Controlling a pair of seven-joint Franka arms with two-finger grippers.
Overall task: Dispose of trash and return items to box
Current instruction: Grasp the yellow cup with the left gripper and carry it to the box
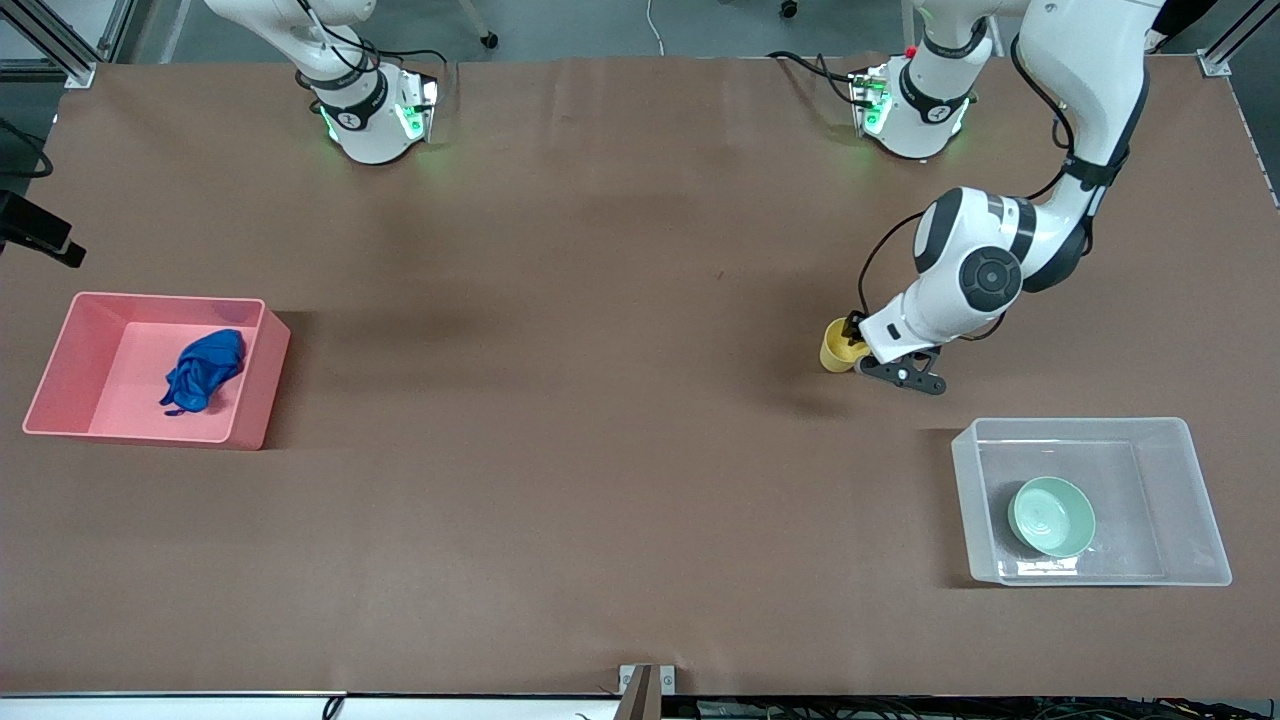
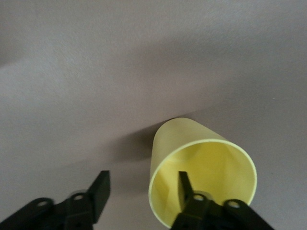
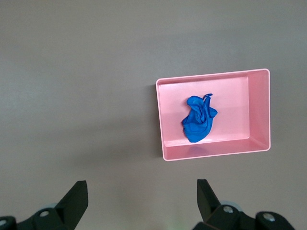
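Cup, yellow, stands upright on the brown table toward the left arm's end, farther from the front camera than the clear box and well apart from it. Left gripper is down at the cup with its fingers spread apart: left wrist view shows one finger inside the cup's mouth and the other outside, clear of the wall, so the rim sits between them and nothing is clamped yet. Mint-green bowl already sits upright in the clear box, near the box's wall on the front-camera side. Blue cloth wad lies in the pink bin at the right arm's end of the table, roughly mid-floor. Right gripper is seen in its own wrist view and at the left edge of the front view: high over the table, looking down on the pink bin, fingers wide apart, holding nothing; that arm waits.
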